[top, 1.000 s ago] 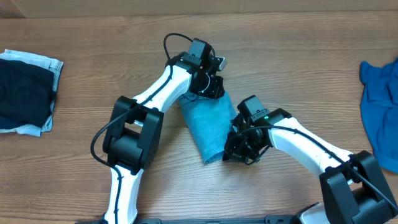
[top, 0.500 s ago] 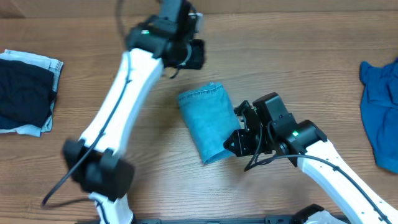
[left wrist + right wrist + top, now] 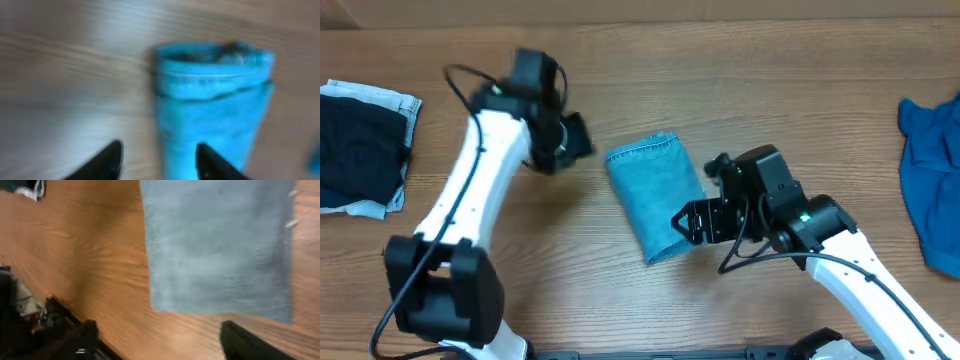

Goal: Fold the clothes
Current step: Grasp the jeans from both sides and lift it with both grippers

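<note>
A folded light-blue denim piece of the clothes (image 3: 655, 195) lies flat in the middle of the table, with nothing holding it. My left gripper (image 3: 580, 140) hovers just left of its upper end, open and empty. The blurred left wrist view shows the fold (image 3: 215, 100) ahead of that gripper (image 3: 159, 155), whose jaws are apart. My right gripper (image 3: 682, 222) hovers at the fold's lower right edge, wide open. In the right wrist view the denim (image 3: 220, 245) lies beyond the spread right gripper (image 3: 160, 337), with bare wood between the fingers.
A dark navy garment on a pale one (image 3: 360, 150) rests at the table's left edge. A brighter blue denim garment (image 3: 932, 170) lies crumpled at the right edge. The wooden table (image 3: 800, 100) stretches between them.
Both grippers have opened and come off the folded denim. The left arm swung up and then left, away from the fold's top; the right gripper rose.
</note>
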`<state>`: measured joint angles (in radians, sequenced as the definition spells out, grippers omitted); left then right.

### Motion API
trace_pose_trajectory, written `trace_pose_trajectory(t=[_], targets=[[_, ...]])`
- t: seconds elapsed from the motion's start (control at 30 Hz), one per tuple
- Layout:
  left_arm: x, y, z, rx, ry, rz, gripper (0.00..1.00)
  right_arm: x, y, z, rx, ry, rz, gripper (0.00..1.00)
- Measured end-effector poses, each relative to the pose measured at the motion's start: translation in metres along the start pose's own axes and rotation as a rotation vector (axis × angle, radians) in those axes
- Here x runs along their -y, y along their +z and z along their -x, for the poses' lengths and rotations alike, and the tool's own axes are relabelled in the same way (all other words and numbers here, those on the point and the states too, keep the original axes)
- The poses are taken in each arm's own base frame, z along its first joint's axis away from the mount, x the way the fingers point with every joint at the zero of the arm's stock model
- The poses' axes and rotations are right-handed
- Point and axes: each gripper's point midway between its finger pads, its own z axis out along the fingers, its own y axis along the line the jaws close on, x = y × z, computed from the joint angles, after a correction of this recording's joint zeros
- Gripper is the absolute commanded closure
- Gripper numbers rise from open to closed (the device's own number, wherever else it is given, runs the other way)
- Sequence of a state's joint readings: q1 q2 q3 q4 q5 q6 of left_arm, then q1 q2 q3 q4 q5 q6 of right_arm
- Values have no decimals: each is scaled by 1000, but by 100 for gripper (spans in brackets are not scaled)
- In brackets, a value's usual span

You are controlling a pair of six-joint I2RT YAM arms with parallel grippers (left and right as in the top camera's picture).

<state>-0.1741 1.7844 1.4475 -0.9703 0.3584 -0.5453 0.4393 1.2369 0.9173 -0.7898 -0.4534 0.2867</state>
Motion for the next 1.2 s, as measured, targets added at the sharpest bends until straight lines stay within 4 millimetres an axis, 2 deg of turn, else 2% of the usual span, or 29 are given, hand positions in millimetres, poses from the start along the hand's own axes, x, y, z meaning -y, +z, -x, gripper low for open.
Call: trace_pose_trajectory(t=[0.07,0.1,0.2,0.27,0.37,0.47,0.6,0.73,0.8,0.9,1.03,1.1,1.2], targets=[[8,36,-16,-53,-24,-149,36,2,-6,8,24,10,-5,0],[10,49,-24,-72,-44,-210,34,2,-9,13,38,12,-8,0],[15,77,-53,-149,-115,-341,28,1,-15,23,69,13,-8,0],[21,85,-61,-157,-133,-396,21,2,-15,23,66,15,-9,0],[21,96,-73,-164,-172,-451,7,2,-15,23,66,15,-9,1],[18,103,-86,-196,-209,-463,0,2,-15,23,67,14,-9,2],[23,105,-116,-294,-212,-485,0,2,-15,22,62,17,-11,3],[23,105,-119,-296,-205,-485,0,3,-15,19,52,23,-15,4],[25,106,-117,-271,-188,-487,6,3,-15,19,51,21,-15,5],[27,110,-110,-210,-164,-475,42,3,-15,19,51,14,-15,7],[19,118,-107,-163,-176,-423,73,4,-15,17,44,12,-18,8],[19,119,-105,-148,-173,-420,80,4,-15,17,43,12,-18,8],[23,117,-100,-113,-123,-440,84,4,-15,17,44,10,-18,9]])
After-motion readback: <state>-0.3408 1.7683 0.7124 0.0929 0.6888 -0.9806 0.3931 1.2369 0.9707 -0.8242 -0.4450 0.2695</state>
